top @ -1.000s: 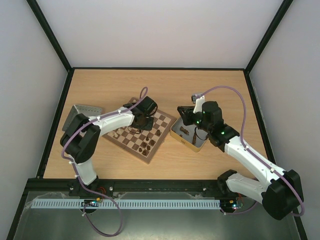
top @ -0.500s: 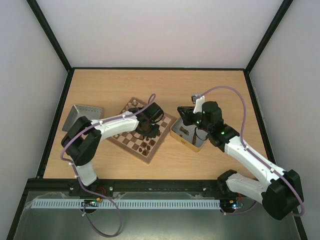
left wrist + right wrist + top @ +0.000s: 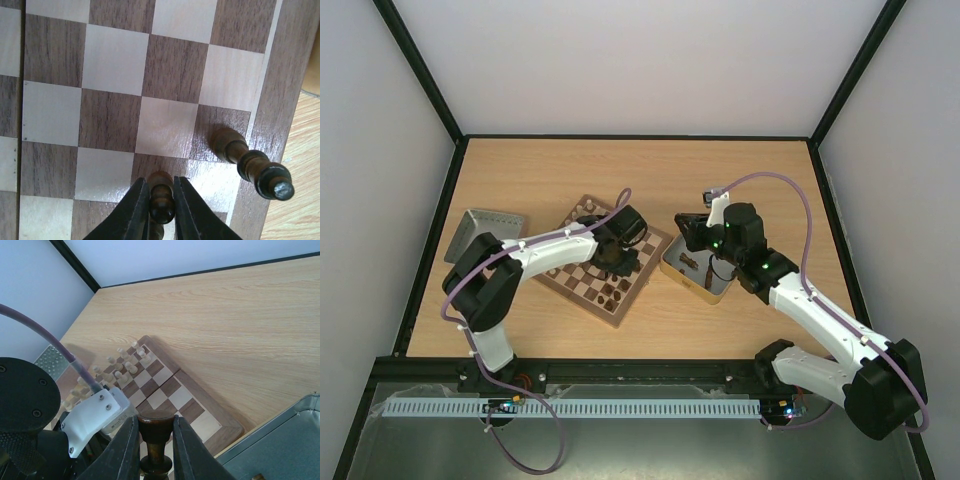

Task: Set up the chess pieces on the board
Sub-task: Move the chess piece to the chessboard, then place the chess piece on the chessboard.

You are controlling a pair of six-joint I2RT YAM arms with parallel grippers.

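One bulbous dark-wood piece (image 3: 161, 206) | left end effector (image 3: 161, 184) pinching | board (image 3: 114, 116) glossy, grained

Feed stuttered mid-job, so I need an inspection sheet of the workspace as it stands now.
Surface: wooden table, nothing spilled seen.
Job's things: board angled left of centre; pale pieces grouped along its far side; one standing dark piece by its rim.
Clutter: metal tin right of the board, dark pieces inside; grey tray at the left.
Grippers: left gripper shut on a dark piece low over the board; right gripper shut on another dark piece.
Cables: purple cables arch over both arms; no snag seen.
Surroundings: white walls, black frame posts.
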